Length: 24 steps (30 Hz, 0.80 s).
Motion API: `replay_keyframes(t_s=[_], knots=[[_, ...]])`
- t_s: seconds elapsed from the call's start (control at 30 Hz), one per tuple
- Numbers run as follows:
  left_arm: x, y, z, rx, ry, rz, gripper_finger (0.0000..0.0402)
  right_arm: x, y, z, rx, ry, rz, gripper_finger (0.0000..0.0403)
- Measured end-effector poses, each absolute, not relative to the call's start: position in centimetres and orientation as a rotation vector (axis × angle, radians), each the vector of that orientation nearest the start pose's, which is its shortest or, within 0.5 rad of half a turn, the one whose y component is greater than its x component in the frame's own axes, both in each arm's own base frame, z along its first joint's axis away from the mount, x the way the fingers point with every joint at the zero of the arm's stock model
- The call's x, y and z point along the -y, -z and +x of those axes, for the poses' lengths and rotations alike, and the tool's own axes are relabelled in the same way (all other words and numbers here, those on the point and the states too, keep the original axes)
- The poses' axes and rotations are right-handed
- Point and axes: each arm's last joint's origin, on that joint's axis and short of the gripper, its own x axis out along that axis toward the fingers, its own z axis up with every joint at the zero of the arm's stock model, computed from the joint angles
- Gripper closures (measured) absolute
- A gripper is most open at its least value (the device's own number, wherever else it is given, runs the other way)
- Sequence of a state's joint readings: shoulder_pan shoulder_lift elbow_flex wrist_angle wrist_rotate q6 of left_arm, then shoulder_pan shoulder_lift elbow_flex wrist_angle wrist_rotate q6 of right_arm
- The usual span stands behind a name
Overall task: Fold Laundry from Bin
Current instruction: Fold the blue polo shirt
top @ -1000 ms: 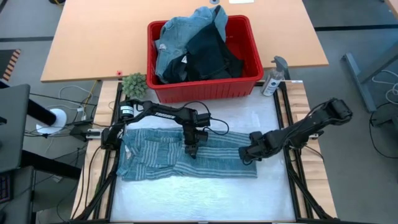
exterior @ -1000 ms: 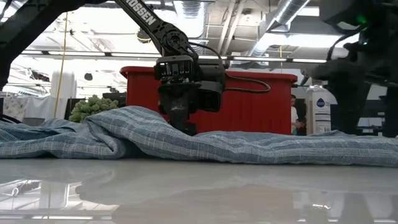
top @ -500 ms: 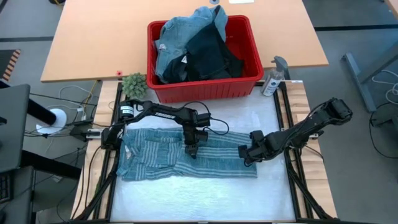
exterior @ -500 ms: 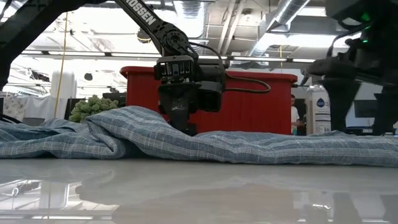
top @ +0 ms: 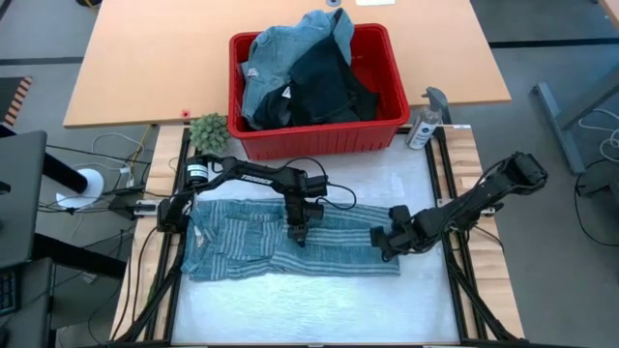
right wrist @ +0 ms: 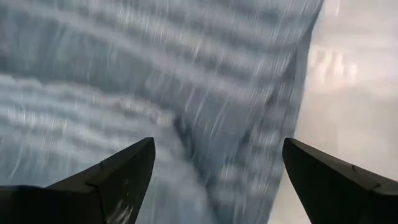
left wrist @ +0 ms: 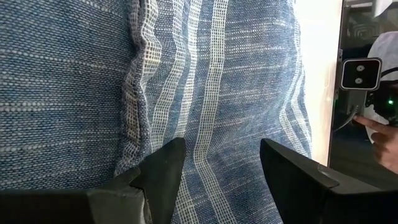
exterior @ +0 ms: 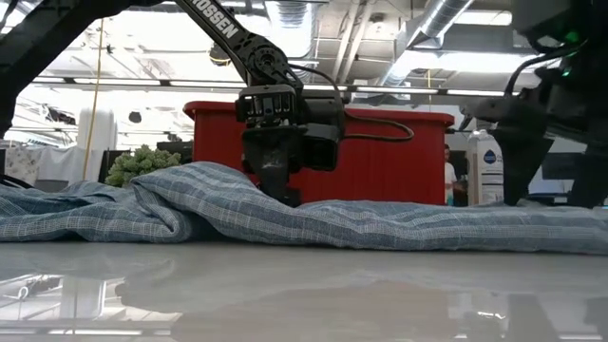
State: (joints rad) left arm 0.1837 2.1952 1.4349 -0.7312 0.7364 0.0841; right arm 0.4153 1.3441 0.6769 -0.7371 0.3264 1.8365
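**High view: both grippers at the striped shirt**

Left gripper (top: pixel 301 235), fingers spread, presses down on the shirt (top: pixel 242 246) mid-table. Right gripper (top: pixel 384 243), jaws wide, sits at the shirt's right end. More laundry (top: pixel 300 68) fills the bin (top: pixel 319 137) behind.

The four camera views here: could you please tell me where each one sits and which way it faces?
High: overhead, straight down; both arms, striped shirt, red bin.
Low: tabletop height, level across the shirt toward the bin; left pincer pressing down on cloth.
Left wrist: down onto stripes between its open fingers.
Right wrist: over the shirt's edge, fingers wide.
All four share the shirt.
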Motion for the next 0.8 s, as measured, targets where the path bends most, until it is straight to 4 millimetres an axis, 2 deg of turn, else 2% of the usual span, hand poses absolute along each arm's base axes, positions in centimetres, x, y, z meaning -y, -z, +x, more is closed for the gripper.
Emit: replay_keyframes(t_s=[0.27, 0.63, 0.7, 0.8], knots=[[-5.4, -10.4, 39.8, -1.311, 0.5, -0.594, 0.0187, -7.2, -15.7, 18.9, -0.955, 1.106, 1.033, 0.0023], [-5.5, -10.4, 40.1, -1.292, 0.497, -0.591, 0.0187, -8.1, -13.2, 20.5, -1.077, 1.096, 1.033, 0.0024], [-5.5, -10.4, 40.1, -1.288, 0.495, -0.593, 0.0187, -8.2, -13.2, 20.7, -1.093, 1.114, 1.035, 0.0035], [-5.5, -10.4, 40.2, -1.282, 0.493, -0.593, 0.0187, -8.2, -13.6, 21.1, -1.108, 1.128, 1.034, 0.0073]])
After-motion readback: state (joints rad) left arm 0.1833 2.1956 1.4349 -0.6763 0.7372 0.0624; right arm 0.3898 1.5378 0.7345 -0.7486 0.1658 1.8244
